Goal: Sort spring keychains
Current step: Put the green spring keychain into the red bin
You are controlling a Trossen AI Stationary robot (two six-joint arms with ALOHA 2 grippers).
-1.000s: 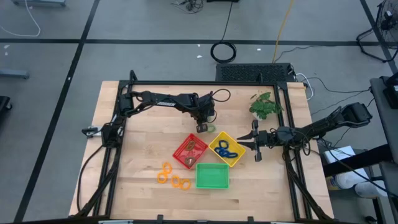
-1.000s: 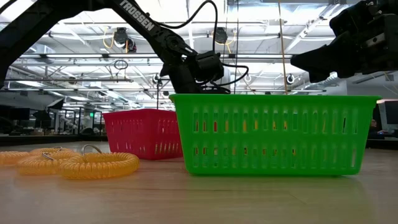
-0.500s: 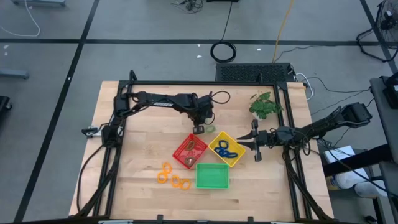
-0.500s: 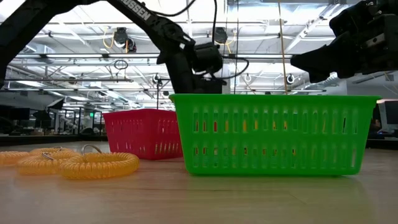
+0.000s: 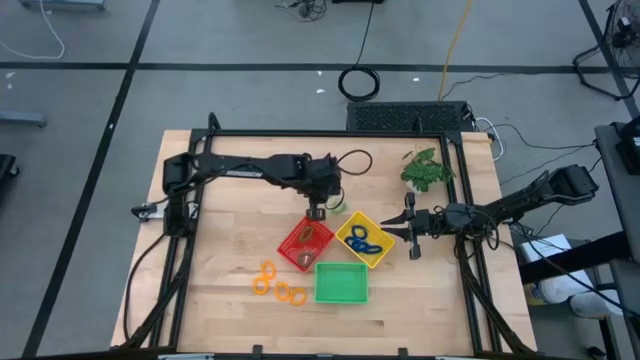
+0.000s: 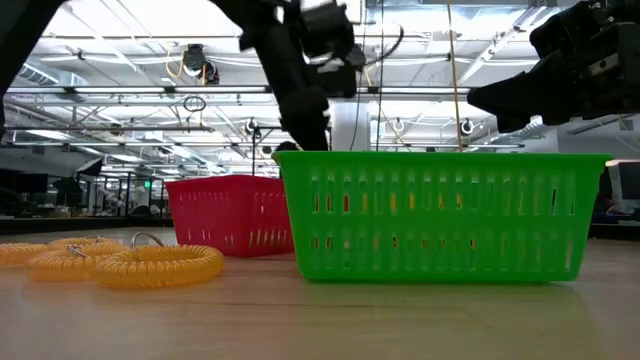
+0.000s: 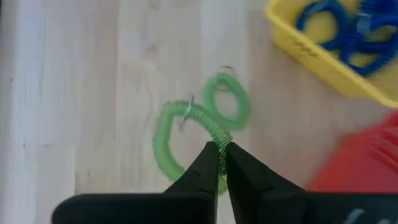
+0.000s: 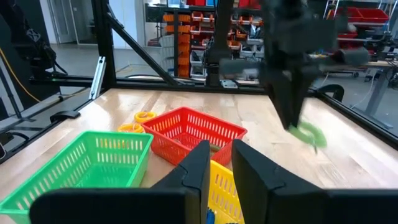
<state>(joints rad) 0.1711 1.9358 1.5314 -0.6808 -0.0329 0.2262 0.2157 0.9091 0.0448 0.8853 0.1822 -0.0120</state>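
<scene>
Green spring keychain pinched in left end effector.

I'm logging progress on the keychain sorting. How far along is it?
Done: blue keychains lie in the yellow tray. In hand: the left gripper is shut on a green keychain; the right gripper waits beside the yellow tray. Left: orange keychains on the table, and the green tray looks empty.
</scene>
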